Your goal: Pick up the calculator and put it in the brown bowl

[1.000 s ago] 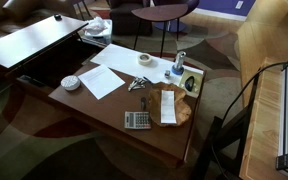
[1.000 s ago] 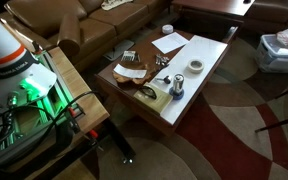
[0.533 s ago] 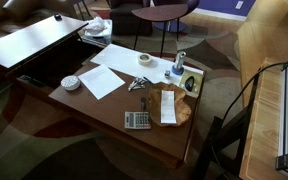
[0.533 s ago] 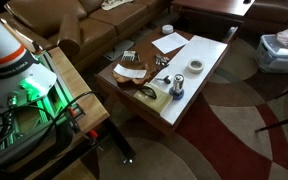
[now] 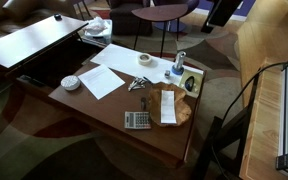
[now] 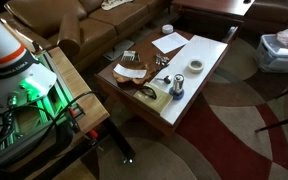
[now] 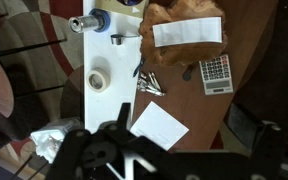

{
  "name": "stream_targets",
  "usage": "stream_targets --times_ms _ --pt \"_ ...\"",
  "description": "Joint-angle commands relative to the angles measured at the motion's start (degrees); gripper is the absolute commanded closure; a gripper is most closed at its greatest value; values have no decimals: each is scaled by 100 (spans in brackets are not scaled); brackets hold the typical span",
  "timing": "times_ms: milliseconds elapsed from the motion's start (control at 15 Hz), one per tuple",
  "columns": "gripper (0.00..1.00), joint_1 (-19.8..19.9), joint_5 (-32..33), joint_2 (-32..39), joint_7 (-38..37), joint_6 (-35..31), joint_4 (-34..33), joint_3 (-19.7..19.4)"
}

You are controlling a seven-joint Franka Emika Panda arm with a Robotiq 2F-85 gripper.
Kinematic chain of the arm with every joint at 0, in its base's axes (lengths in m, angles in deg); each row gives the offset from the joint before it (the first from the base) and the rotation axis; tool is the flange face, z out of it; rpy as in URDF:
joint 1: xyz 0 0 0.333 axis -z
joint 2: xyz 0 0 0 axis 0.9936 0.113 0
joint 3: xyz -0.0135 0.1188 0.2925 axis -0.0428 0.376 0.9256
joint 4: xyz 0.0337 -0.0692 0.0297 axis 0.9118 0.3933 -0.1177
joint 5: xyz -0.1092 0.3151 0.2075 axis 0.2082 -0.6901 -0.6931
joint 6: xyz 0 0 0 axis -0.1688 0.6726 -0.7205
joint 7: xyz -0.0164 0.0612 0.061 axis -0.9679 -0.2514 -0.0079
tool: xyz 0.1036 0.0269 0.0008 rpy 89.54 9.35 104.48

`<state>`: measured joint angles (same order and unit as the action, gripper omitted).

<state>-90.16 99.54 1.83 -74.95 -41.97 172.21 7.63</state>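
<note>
The grey calculator [image 5: 137, 120] lies flat near the front edge of the wooden coffee table [image 5: 104, 110], just beside the brown bowl [image 5: 184, 113]. A white paper slip [image 5: 167, 106] lies across the bowl. In the wrist view the calculator [image 7: 216, 73] sits right below the brown bowl [image 7: 184, 58]. My gripper [image 7: 169, 150] is a dark blur along the bottom of the wrist view, high above the table and well away from the calculator. Its jaws stand open with nothing between them.
White paper sheets [image 5: 104, 78] cover the middle of the table, with a small white dish [image 5: 71, 82], a tape roll [image 7: 100, 78], a bottle [image 5: 180, 63] and metal keys [image 7: 149, 82]. A sofa [image 6: 94, 25] stands behind, and the robot's base frame [image 6: 34, 110] is beside the table.
A dark shape has come in at the top edge of an exterior view. Nothing on the table has moved.
</note>
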Motion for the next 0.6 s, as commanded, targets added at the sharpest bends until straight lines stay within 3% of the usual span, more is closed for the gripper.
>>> stream_targets --times_ms 0,333,533 --pt "0 -173 103 90 -110 30 -12 -132" --pt "0 -178 95 67 -94 27 -51 -198" --pt "0 -34 879 1110 -1101 915 -525 473"
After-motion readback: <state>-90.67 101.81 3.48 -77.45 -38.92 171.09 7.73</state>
